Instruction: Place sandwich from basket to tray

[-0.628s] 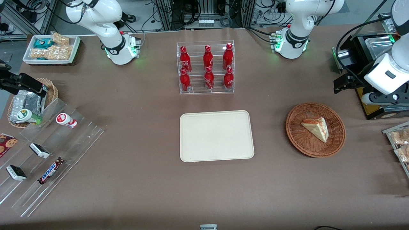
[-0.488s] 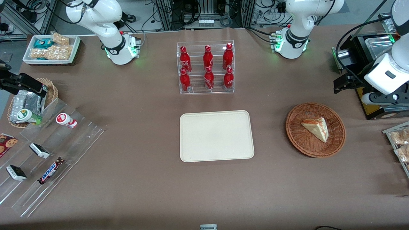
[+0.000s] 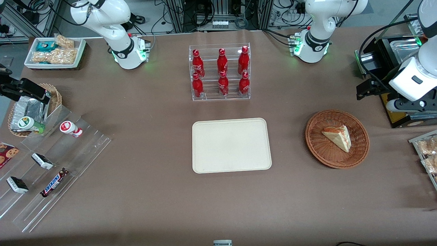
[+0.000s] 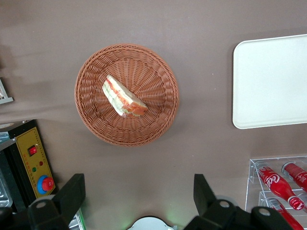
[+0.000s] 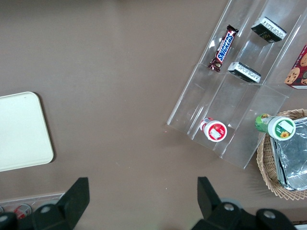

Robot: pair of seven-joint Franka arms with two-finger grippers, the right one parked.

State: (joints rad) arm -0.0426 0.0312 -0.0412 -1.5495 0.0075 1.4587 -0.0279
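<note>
The sandwich [image 3: 338,136] [image 4: 123,97], a pale wedge with red and green filling along its cut edge, lies in the round reddish-brown wicker basket [image 3: 314,143] [image 4: 91,115]. The flat cream tray [image 3: 231,145] [image 4: 271,81] rests bare at the table's middle, beside the basket toward the parked arm's end. My left gripper [image 3: 365,90] [image 4: 138,191] hangs high above the table, a little farther from the front camera than the basket. Its fingers [image 4: 72,194] stand wide open with nothing between them.
A clear rack of red cola bottles [image 3: 220,73] stands farther from the front camera than the tray. A yellow control box [image 4: 36,158] and a black machine [image 3: 392,54] sit close to the basket at the working arm's end. A snack tray [image 3: 426,150] lies at the table edge there.
</note>
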